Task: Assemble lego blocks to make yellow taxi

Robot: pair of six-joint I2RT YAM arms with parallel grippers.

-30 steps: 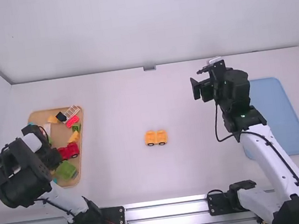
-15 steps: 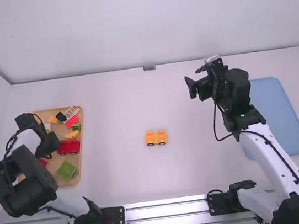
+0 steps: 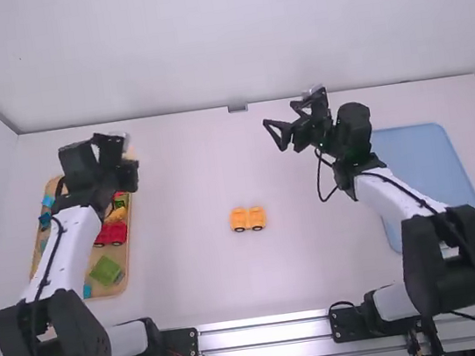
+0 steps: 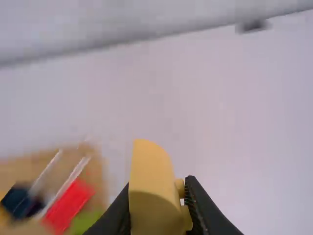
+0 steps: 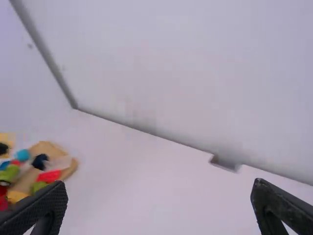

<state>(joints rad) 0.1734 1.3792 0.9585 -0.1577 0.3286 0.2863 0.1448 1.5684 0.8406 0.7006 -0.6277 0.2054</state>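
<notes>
My left gripper (image 3: 129, 151) is over the far right part of the block tray. In the left wrist view my left gripper (image 4: 159, 215) is shut on a yellow block (image 4: 155, 191) with a rounded top and small studs on its side. Two orange-yellow wheeled car pieces (image 3: 248, 219) sit side by side on the middle of the table. My right gripper (image 3: 282, 133) is above the table, beyond the car pieces and to their right. Its fingers stand wide apart in the right wrist view, where the right gripper (image 5: 159, 203) has nothing between them.
The wooden tray (image 3: 94, 291) at the left holds several loose pieces, among them a red car piece (image 3: 110, 234) and a green block (image 3: 105, 270). A blue tray (image 3: 432, 177) lies at the right, partly under the right arm. Walls edge the table.
The left arm has swung up and away from the camera, and a yellow block now shows in its gripper. My right gripper has moved left, with its fingers still wide apart. The car pieces are unmoved.
</notes>
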